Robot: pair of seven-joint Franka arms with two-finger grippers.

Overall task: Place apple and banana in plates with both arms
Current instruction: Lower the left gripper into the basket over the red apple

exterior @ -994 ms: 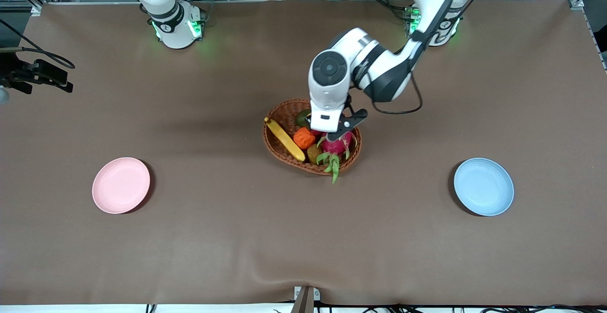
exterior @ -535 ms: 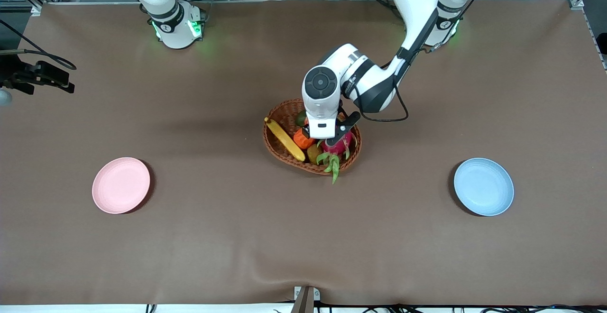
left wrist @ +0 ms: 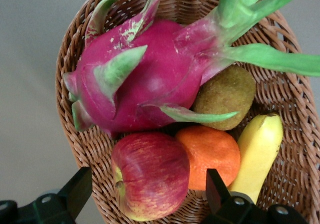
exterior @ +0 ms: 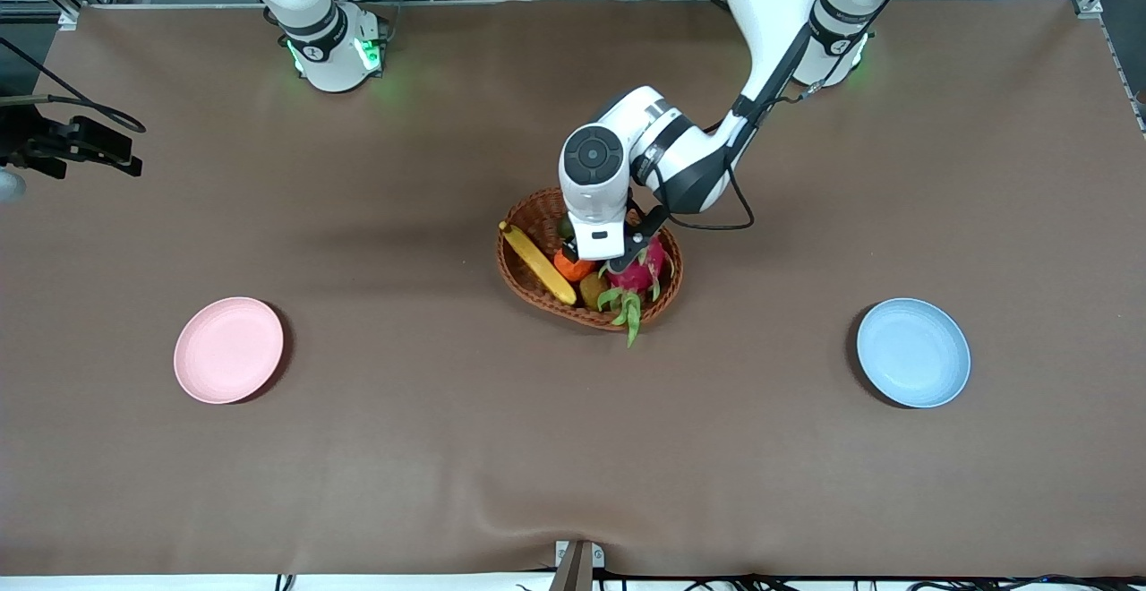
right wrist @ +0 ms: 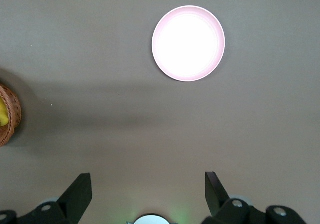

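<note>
The red apple (left wrist: 150,174) lies in the wicker basket (exterior: 524,282), beside the orange fruit (left wrist: 210,151). In the front view the left hand hides the apple. My left gripper (left wrist: 147,194) is open and low over the basket (left wrist: 75,134), one finger on each side of the apple, with a gap on both sides. It also shows in the front view (exterior: 600,255). The yellow banana (exterior: 537,264) lies along the basket's edge toward the right arm's end, and its tip shows in the left wrist view (left wrist: 257,149). The pink plate (exterior: 228,349) and blue plate (exterior: 913,352) are empty. My right gripper (right wrist: 146,191) is open and empty, waiting high over the table.
The basket also holds a pink dragon fruit (exterior: 631,273), a brown kiwi (left wrist: 225,92) and a green fruit (exterior: 566,228). The right wrist view shows the pink plate (right wrist: 188,43) and the basket's edge (right wrist: 7,114). Brown cloth covers the table.
My left arm has swung toward the right arm's end and come down into the basket, bringing its open fingers around the apple. The right arm has barely moved.
</note>
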